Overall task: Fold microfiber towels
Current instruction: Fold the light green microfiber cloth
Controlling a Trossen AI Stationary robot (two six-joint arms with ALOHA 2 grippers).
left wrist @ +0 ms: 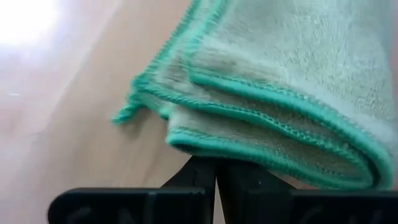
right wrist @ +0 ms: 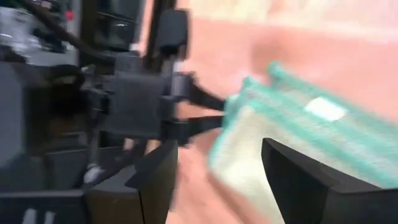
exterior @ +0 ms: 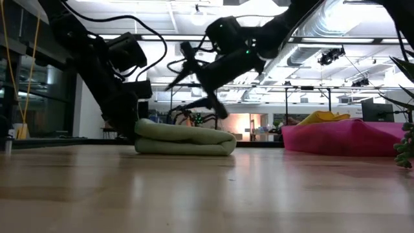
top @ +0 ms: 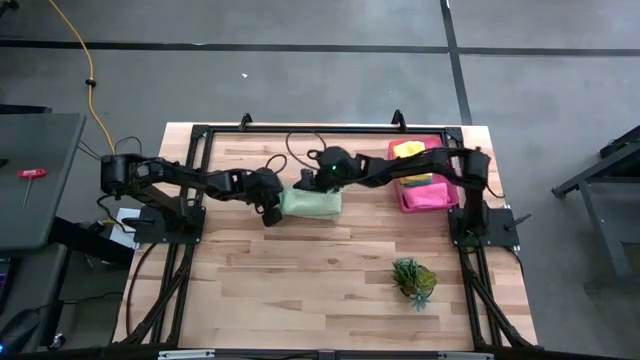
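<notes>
Towel (top: 311,202) pale green, folded thick, teal-stitched edges stacked.

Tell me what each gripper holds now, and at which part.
The left gripper is shut at the folded green towel's edge; a pinch cannot be told. The right gripper is open, holding nothing.

Left claw (top: 272,213) low, fingers pressed together; right claw (exterior: 194,81) raised, tilted, fingers spread wide.
</notes>
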